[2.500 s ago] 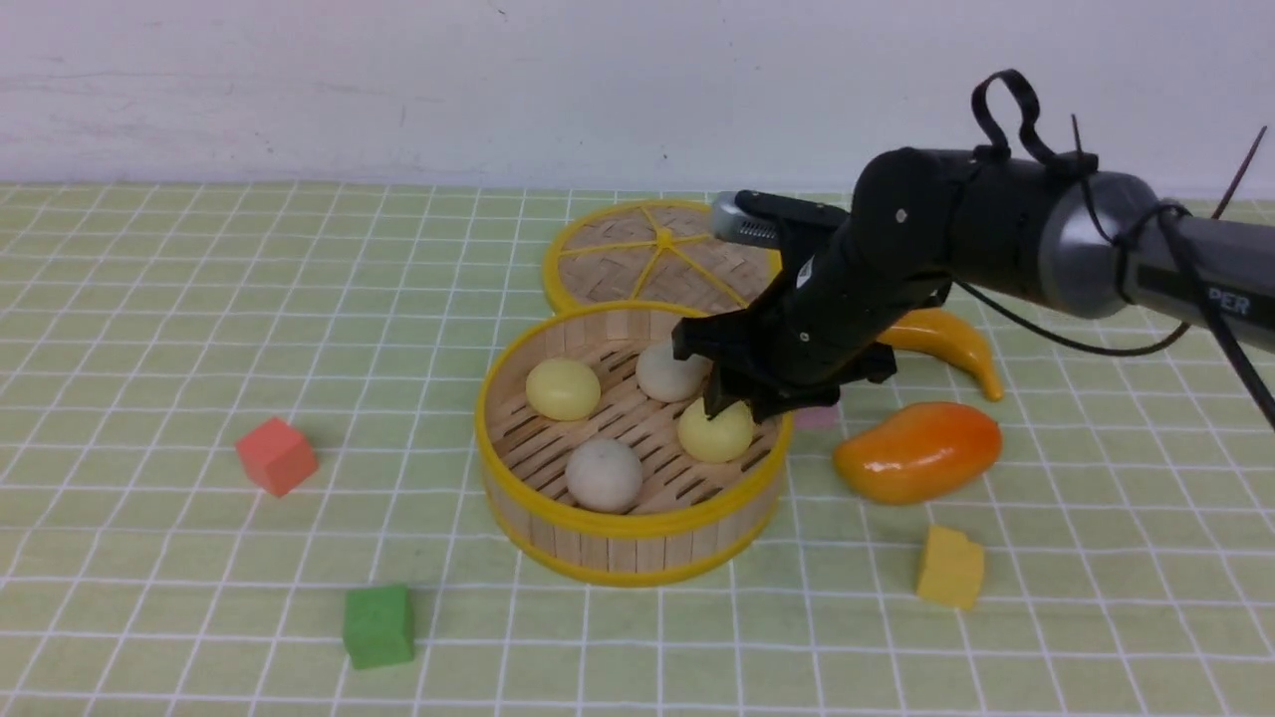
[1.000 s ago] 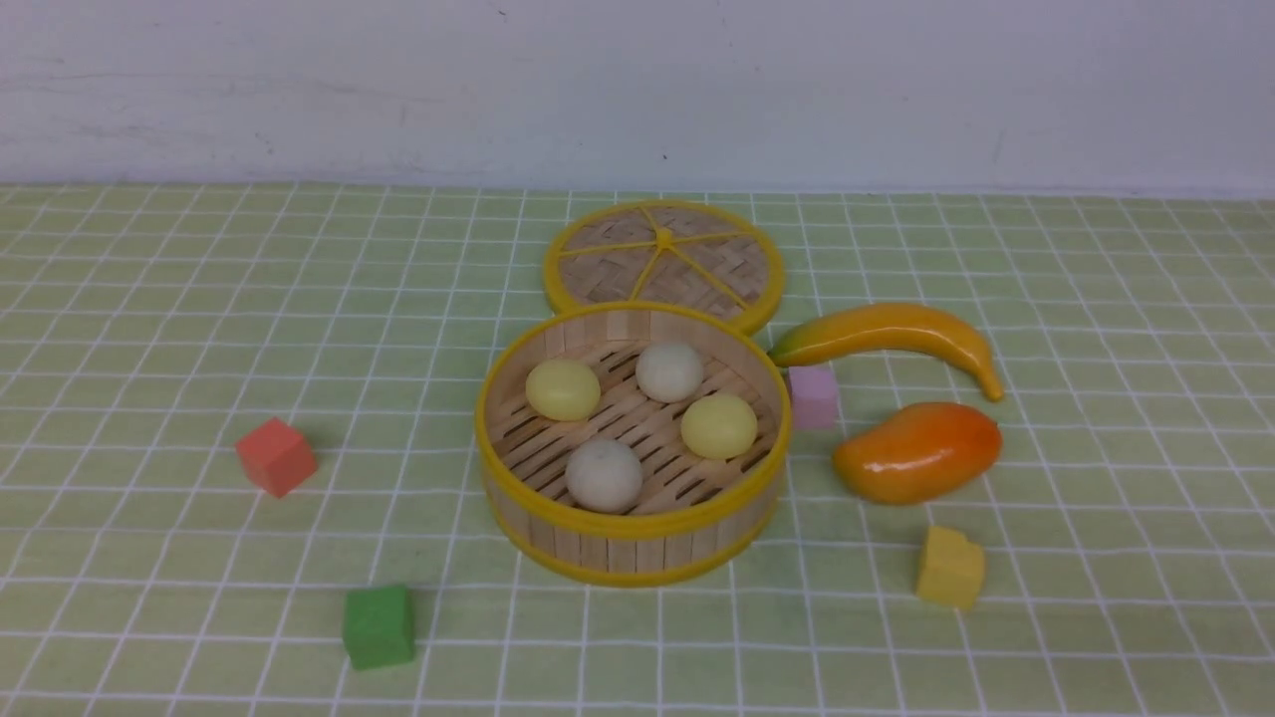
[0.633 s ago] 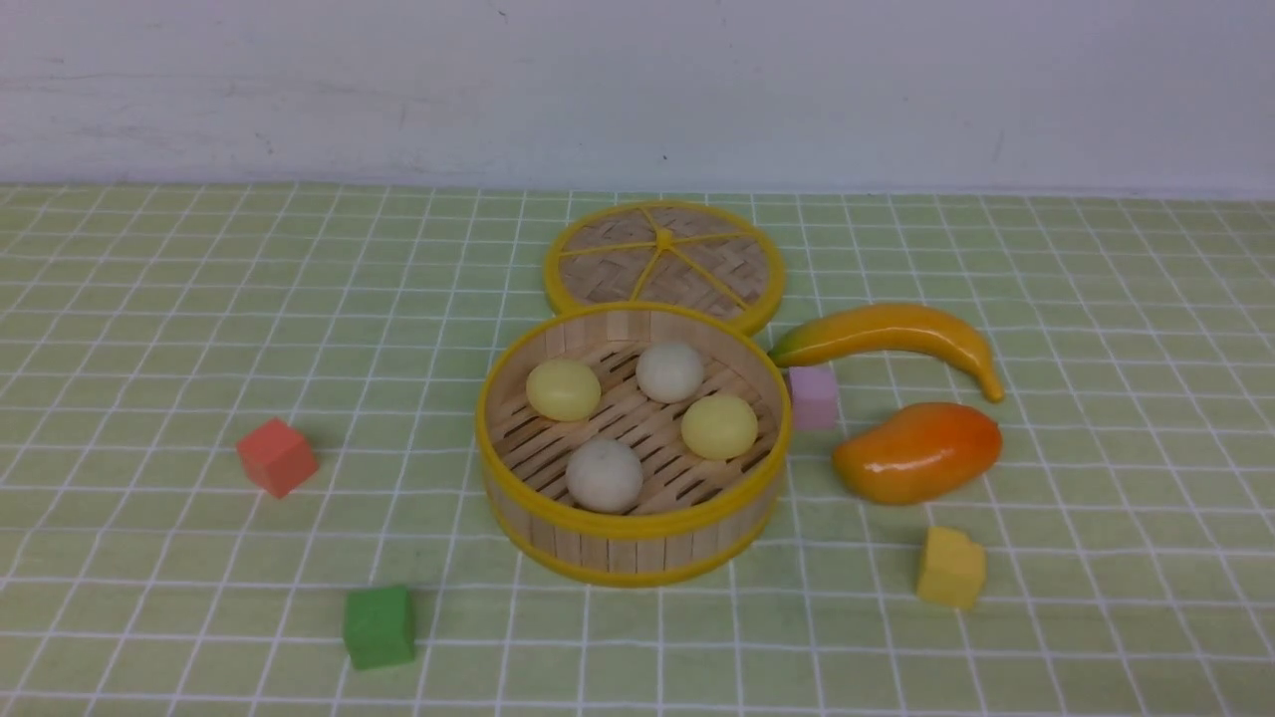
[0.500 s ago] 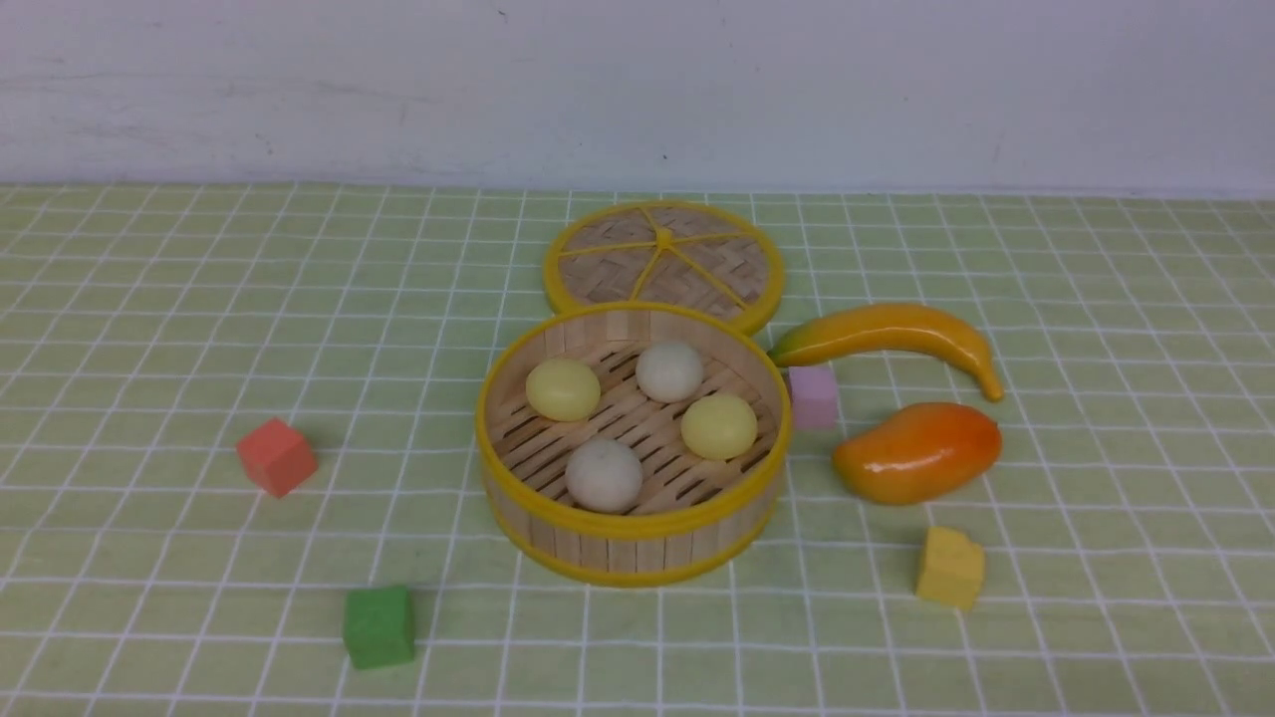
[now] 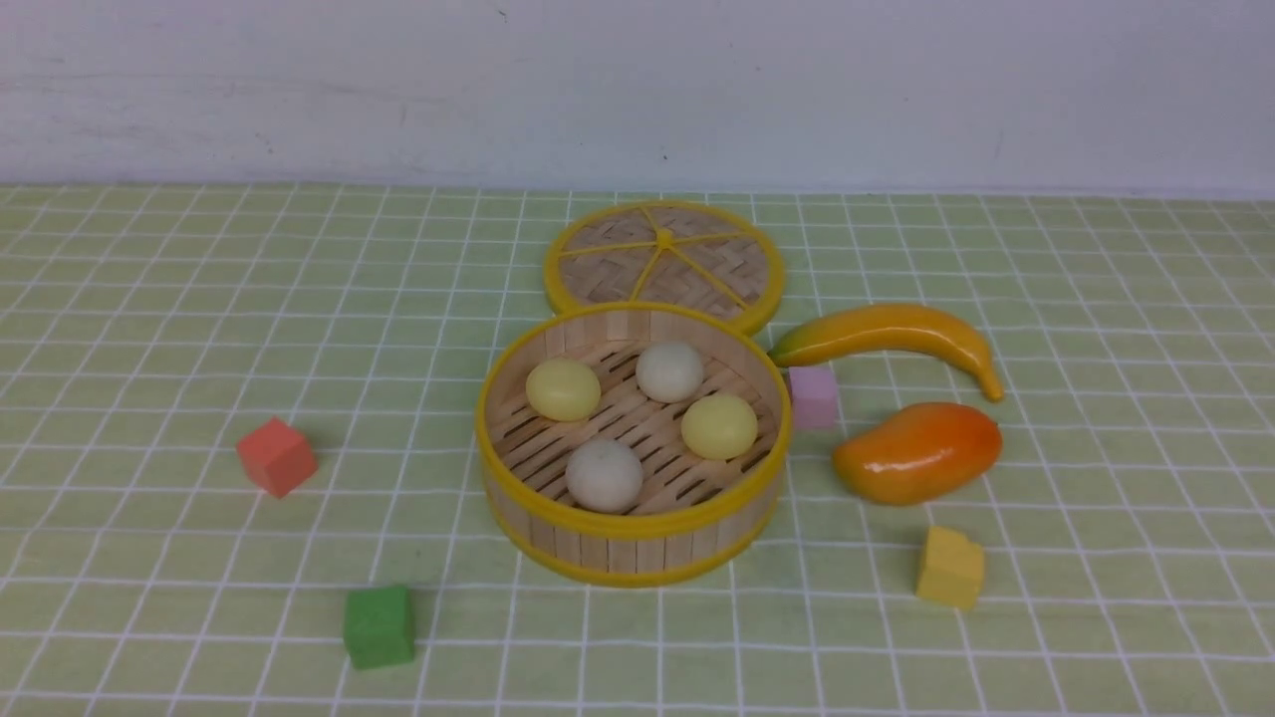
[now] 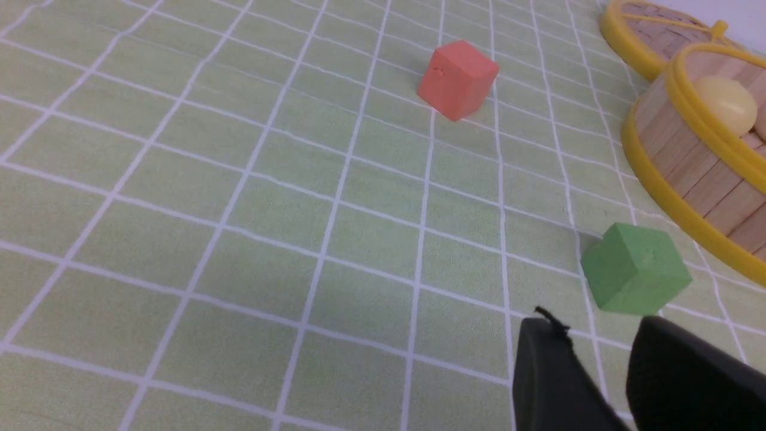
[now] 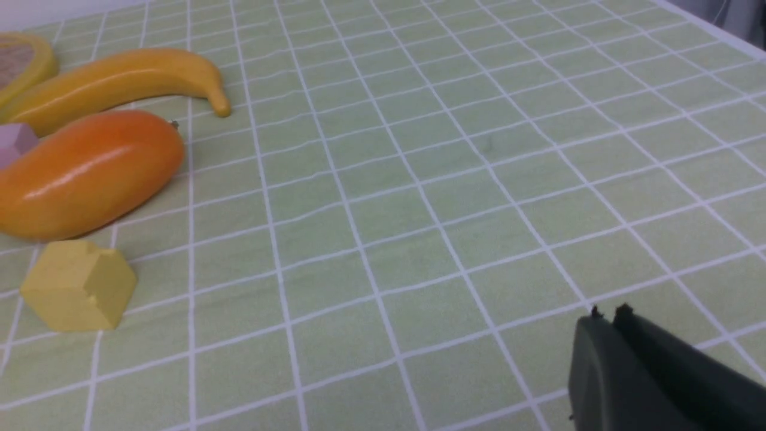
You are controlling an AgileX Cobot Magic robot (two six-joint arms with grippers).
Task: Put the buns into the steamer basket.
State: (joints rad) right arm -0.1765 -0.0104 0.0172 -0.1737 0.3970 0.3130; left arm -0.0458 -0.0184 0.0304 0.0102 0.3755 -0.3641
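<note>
- All four buns sit on the slatted floor of the steamer basket (image 5: 634, 523): a pale yellow bun (image 5: 563, 388) at the rear left, an off-white bun (image 5: 669, 370) at the rear, a second pale yellow bun (image 5: 718, 426) on the right, a greyish bun (image 5: 604, 475) at the front; none touches another
- Against the earliest front picture, the right arm that hung over the basket's right rim is gone from the front view; the yellow bun beneath it lies where it lay; the banana (image 5: 887, 335) and the pink cube (image 5: 813, 396) it partly hid now show whole
- Over the last second nothing on the cloth has shifted: the woven lid (image 5: 663, 262) lies flat behind the basket; the mango (image 5: 916, 451) is to the basket's right, the yellow cube (image 5: 950, 568) in front of the mango, the red cube (image 5: 276, 456) and green cube (image 5: 379, 625) to the left
- The right gripper (image 7: 605, 317), seen in its wrist view, has its tips pressed nearly together and empty, above bare checked tablecloth (image 5: 199, 319), well apart from the mango and yellow cube
- The left gripper (image 6: 595, 329), seen in its wrist view, has a plain gap between its fingers with nothing in it; it is near the green cube, not touching it
</note>
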